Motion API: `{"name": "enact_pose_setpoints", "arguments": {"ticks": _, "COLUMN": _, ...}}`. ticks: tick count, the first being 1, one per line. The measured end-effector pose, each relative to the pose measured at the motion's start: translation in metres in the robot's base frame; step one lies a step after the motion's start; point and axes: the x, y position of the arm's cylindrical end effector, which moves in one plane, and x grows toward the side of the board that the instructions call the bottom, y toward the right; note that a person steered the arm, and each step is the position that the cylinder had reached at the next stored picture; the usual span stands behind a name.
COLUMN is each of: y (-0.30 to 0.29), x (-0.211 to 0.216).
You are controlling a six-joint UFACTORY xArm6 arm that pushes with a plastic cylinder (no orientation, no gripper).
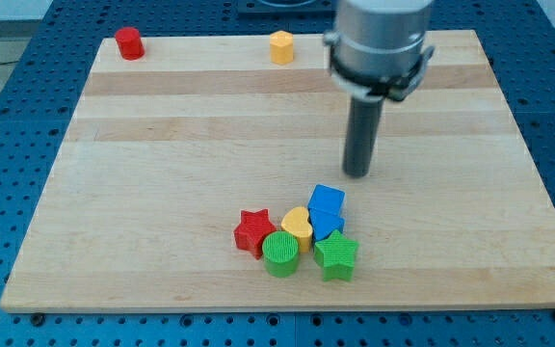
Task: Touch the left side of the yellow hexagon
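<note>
Table: a pale wooden board (162, 135) lying on a blue perforated surface (8, 96) that shows on all sides of it.
Yellow hexagon: the yellow hexagon (281, 46) stands close to the board's top edge, about midway along it, alone and touching nothing.
Red block: a red cylinder-like block (129, 43) sits near the board's top left corner, well apart from the yellow hexagon.
Cluster: six blocks are bunched together near the bottom edge, a little right of the middle.
Cluster members: a red star (252, 231) on the cluster's left; a yellow heart (297, 225) just beside it; a green cylinder (280, 253) below the heart; two blue blocks (326, 211) at the cluster's top right, shape unclear; a green star (336, 254) at the bottom right.
End effector: the arm ends in a plain dark rod that carries nothing and has nothing to close; its tip (356, 174) rests over bare wood.
Tip position: the tip is just behind and to the view's right of the upper blue block without touching it, and well apart from the yellow hexagon, lower and to the view's right of it.
</note>
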Motion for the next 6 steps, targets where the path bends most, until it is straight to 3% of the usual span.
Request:
{"name": "enact_pose_setpoints", "arguments": {"ticks": 2, "y": 0.025, "x": -0.184}}
{"name": "enact_pose_setpoints", "arguments": {"ticks": 3, "y": 0.001, "x": -0.246}}
{"name": "enact_pose_setpoints", "arguments": {"ticks": 5, "y": -0.144, "x": -0.244}}
{"name": "enact_pose_setpoints", "arguments": {"ticks": 6, "y": -0.157, "x": -0.222}}
